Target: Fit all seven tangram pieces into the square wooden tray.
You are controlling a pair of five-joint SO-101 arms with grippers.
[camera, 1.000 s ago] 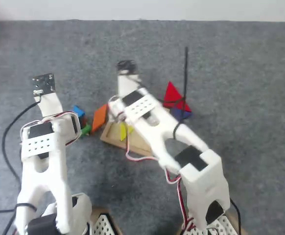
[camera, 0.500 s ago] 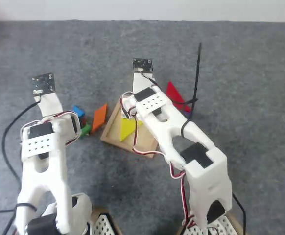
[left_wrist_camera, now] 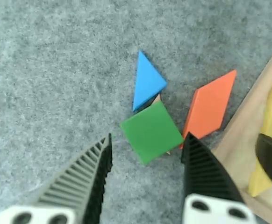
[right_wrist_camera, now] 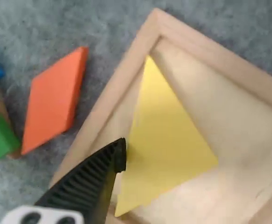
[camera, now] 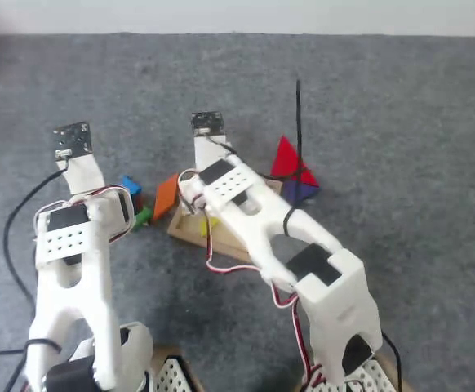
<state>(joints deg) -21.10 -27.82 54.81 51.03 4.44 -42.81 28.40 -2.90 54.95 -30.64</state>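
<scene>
The square wooden tray (right_wrist_camera: 126, 79) holds a yellow triangle (right_wrist_camera: 166, 140) lying flat in its corner. My right gripper hovers open just above that corner, one ribbed finger (right_wrist_camera: 98, 175) beside the triangle's edge, holding nothing. In the high view the right arm covers most of the tray (camera: 184, 229). My left gripper (left_wrist_camera: 148, 140) hangs open above the green square (left_wrist_camera: 151, 131), its fingers on either side of it and apart from it. A blue triangle (left_wrist_camera: 146, 81) touches the green square, and an orange parallelogram (left_wrist_camera: 211, 105) lies between them and the tray rim (left_wrist_camera: 248, 126).
A red triangle (camera: 286, 155) and a dark blue triangle (camera: 301, 190) lie on the grey carpet beyond the tray's far right side. A black cable (camera: 299, 122) rises over them. A small brown piece (left_wrist_camera: 157, 99) peeks out under the green square.
The right arm swung right over the tray half a second ago, then came back left over the tray's left corner. The left arm has stayed still.
</scene>
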